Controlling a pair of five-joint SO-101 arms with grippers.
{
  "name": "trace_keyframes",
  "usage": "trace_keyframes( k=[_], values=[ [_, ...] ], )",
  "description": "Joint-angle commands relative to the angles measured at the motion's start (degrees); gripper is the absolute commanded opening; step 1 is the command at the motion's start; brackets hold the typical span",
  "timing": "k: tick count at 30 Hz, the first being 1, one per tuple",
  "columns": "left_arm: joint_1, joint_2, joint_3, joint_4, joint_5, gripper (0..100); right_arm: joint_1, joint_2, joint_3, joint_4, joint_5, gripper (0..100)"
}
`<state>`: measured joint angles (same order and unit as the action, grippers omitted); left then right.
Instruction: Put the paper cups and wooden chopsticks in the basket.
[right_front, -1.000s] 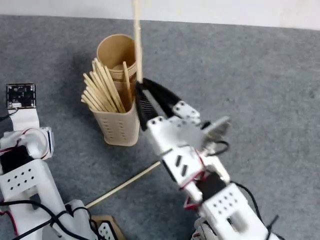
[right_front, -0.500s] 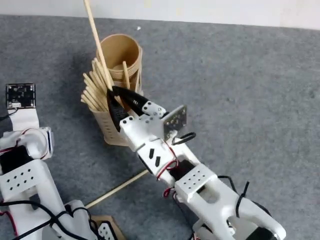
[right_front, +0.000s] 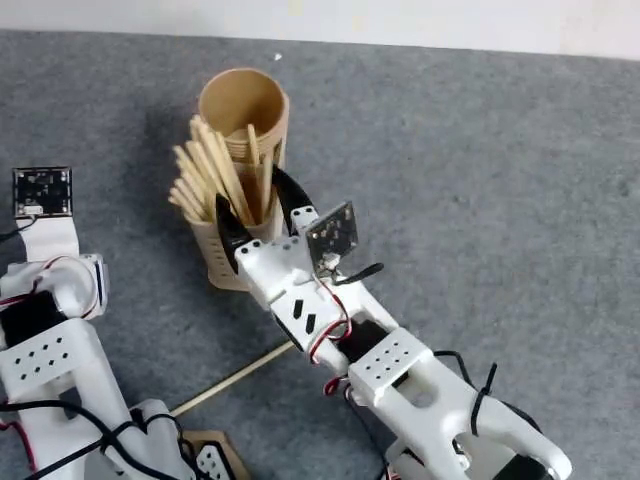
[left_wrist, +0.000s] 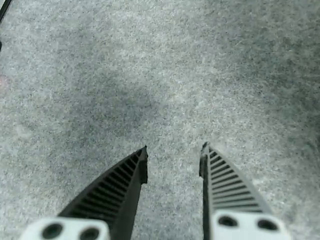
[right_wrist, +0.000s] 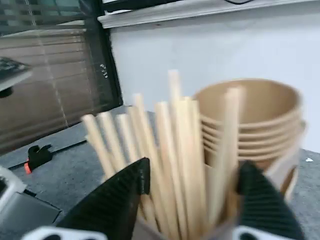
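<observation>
A grey mat (right_front: 500, 200) covers the table. The right arm (right_front: 400, 370) stretches across it from the near edge to the basket (right_front: 222, 265), and the left arm (right_front: 50, 350) is folded back at the near left corner. The basket is a tan, perforated holder that stands upright left of centre. At its far end a nested stack of paper cups (right_front: 240, 100) stands mouth up. From above you look straight down into the top cup, while the right wrist view shows the stack side on, its rims layered one over another, with a white wall and window blinds behind. A bundle of chopsticks (right_front: 205, 175) stands in the basket just in front of the cups. Their long axes are near upright and their tops fan out toward the far left. A loose chopstick (right_front: 230, 378) lies flat on the mat near the basket. It runs diagonally from the near left up toward the right arm, and its far end goes under that arm. The right gripper (right_front: 248, 190) is spread wide around the top of the basket, with the standing chopsticks between its two black fingers and nothing clamped. The left gripper (left_wrist: 174, 150) is parted over bare mat, with nothing between its fingers.
</observation>
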<state>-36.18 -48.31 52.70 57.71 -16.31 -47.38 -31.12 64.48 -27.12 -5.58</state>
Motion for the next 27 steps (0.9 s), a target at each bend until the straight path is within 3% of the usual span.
trace_keyframes(
  k=[1,4,7,13,17,20,23,27],
  values=[
    [-0.1,-0.7,-0.7,-0.5,0.0,20,0.7,-4.4,-3.6,2.7,0.3,26.0],
    [-0.1,-0.7,-2.7,0.1,-0.1,20,2.2,-14.4,-8.1,17.7,0.4,11.6],
    [0.0,-0.5,-10.2,9.8,-1.1,20,4.3,-25.0,-17.0,42.2,0.4,0.0],
    [2.3,-0.4,-29.8,28.2,-3.7,20,14.6,-34.2,-38.4,85.6,0.3,2.2],
    [5.1,-0.7,-41.8,39.6,-3.9,20,25.3,-34.2,-45.1,107.0,0.4,2.2],
    [9.0,-0.7,-45.8,44.1,-3.9,20,34.1,-34.6,-42.3,115.3,8.0,2.2],
    [11.7,-0.2,-40.7,44.2,-3.9,18,42.7,-34.6,-33.1,117.0,18.5,2.2],
    [17.7,-0.7,-29.8,44.2,-6.0,15,51.4,-34.7,-14.0,103.4,18.9,2.2]
  ],
)
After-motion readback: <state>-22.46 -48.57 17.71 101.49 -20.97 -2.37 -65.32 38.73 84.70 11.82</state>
